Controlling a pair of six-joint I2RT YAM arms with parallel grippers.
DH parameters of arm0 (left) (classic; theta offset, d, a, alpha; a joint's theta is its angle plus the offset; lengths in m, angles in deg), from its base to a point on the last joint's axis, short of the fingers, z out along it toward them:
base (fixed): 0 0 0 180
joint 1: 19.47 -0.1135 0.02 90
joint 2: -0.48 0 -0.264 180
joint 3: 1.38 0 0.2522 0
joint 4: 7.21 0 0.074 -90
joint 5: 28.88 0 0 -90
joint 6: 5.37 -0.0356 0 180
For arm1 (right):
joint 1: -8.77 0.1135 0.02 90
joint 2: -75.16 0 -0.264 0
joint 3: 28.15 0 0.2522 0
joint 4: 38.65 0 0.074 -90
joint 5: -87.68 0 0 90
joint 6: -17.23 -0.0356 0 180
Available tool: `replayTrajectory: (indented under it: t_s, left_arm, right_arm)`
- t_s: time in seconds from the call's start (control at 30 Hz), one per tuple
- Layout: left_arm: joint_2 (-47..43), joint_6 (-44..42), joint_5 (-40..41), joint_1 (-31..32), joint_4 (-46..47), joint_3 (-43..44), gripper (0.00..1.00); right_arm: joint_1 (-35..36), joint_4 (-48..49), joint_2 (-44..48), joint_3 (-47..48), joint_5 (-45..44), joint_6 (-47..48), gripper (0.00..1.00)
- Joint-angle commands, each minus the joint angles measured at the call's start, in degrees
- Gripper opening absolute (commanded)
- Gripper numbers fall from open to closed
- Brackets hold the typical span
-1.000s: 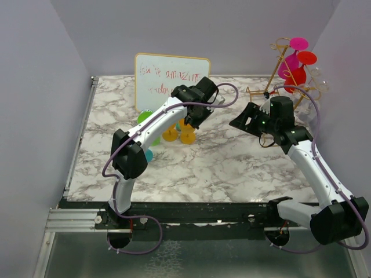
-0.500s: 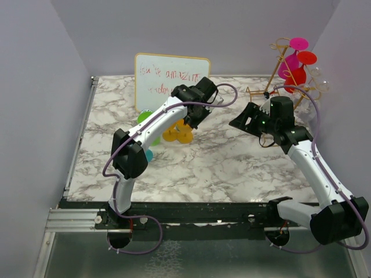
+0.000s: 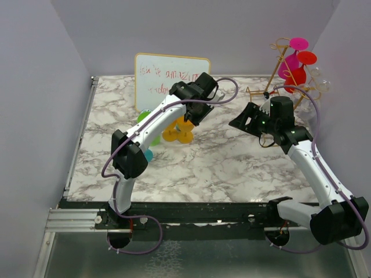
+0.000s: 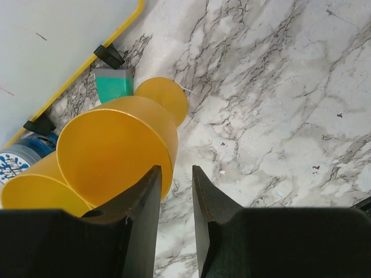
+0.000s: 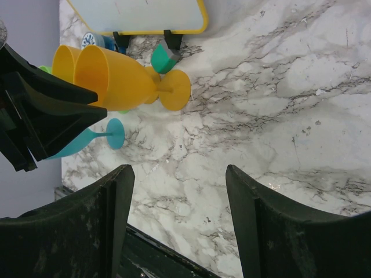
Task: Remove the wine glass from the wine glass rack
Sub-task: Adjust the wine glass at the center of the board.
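From where I stand, the wine glass rack [image 3: 276,69] is at the far right corner of the marble table [image 3: 220,162], its gold wire leaning up against the right-hand wall. A pink wine glass [image 3: 287,67] and a red wine glass [image 3: 297,75] hang on it with their feet uppermost, and clear glasses [image 3: 322,86] show on its right side. The right hand [image 5: 179,171] hovers above the table just in front of the rack. Its two fingers are spread wide with only bare marble between them, so it holds nothing. Across the table the left arm reaches toward the whiteboard [image 3: 171,72] that stands along the far edge. The left hand [image 4: 174,171] points down beside two orange glasses [image 4: 116,150] standing upright. Its fingers are parted by a narrow gap with nothing in it, and the left finger sits right against the nearer orange bowl, though I cannot tell if it touches. A teal glass [image 5: 87,139] stands upright near the orange ones, toward the left arm's base. A green block [image 4: 113,83] rests at the foot of the whiteboard.
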Motion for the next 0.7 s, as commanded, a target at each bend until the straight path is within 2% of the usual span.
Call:
replayTrajectory:
  t_s: [0.0, 0.4, 0.67]
  left_arm:
    - [-0.92, 0.33, -0.59, -0.57, -0.68, -1.20, 0.28]
    - [0.65, 0.12, -0.96, -0.75, -0.59, -1.84, 0.11]
    - [0.45, -0.30, -1.55, -0.75, -0.76, -1.12, 0.04]
  right_arm:
    - [0.36, -0.53, -0.22, 1.01, 1.31, -0.27, 0.70]
    - [0.36, -1.58, 0.45, 2.25, 0.82, 0.20, 0.70]
    - [0.36, -1.20, 0.91, 2.03, 0.84, -0.31, 0.70]
